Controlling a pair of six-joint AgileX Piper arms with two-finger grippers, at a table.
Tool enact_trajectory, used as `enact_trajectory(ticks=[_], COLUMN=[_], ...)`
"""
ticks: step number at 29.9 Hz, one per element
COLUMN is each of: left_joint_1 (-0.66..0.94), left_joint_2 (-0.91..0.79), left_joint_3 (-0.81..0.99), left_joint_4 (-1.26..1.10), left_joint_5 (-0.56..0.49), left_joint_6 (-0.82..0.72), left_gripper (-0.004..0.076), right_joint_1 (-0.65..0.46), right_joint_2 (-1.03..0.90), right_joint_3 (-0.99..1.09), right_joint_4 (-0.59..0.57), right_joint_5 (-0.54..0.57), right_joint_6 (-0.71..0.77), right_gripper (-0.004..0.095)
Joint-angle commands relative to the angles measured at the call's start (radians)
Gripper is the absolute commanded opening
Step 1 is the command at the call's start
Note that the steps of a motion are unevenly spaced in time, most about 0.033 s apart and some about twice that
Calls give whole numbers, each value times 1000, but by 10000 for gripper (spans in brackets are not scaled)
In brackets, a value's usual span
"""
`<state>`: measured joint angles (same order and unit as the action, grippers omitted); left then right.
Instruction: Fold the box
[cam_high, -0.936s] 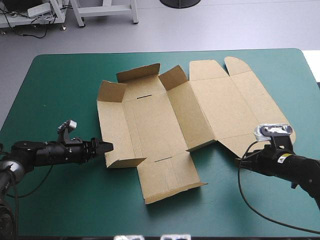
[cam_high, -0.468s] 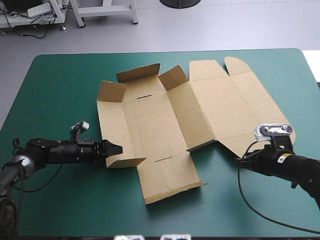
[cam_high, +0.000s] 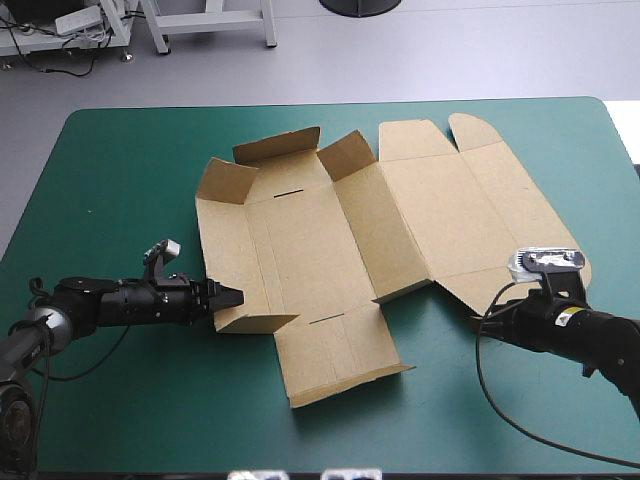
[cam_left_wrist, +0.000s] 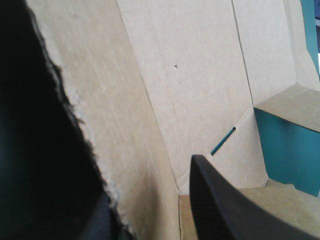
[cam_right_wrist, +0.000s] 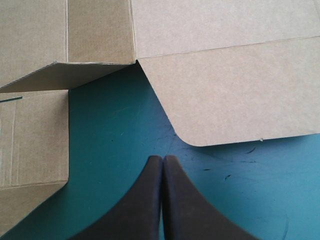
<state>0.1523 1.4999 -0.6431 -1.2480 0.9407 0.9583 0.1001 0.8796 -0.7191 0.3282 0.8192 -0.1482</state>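
High view: teal-green table (cam_high: 120, 150) lies bare all round the brown box (cam_high: 400, 220), flat mid-table, left flaps raised. Left gripper (cam_high: 231, 296) stands parted, straddling the near-left flap (cam_high: 255, 322); right gripper (cam_right_wrist: 162, 157) pinched together, just short of the rounded tab (cam_right_wrist: 235, 100)

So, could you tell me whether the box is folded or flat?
Mostly flat: the box lies spread on the table, with left, far, middle and near flaps raised.
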Motion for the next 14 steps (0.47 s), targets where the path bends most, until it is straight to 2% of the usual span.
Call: enact_trajectory(ticks=[1,4,7,12,14], left_joint_1=[-6,-6,-6,-6,-6], left_joint_2=[-23,-23,-25,-28,-38], left_joint_3=[-22,-22,-35,-151,-195], left_joint_4=[-52,-71,-49,191,265], left_joint_5=[52,52,60,232,226], left_joint_6=[19,40,59,37,-46], left_gripper=[226,140,-8,-6,-6], right_joint_1=[-5,-5,-5,-5,-5], right_joint_2=[-2,-2,-2,-2,-2], right_joint_3=[-34,-34,-34,-34,-34], right_joint_4=[18,18,18,15,15], right_joint_5=[-40,-40,-38,-32,-32], right_joint_6=[-7,-9,-9,-7,-9], right_gripper=[-25,-25,-25,-25,-25])
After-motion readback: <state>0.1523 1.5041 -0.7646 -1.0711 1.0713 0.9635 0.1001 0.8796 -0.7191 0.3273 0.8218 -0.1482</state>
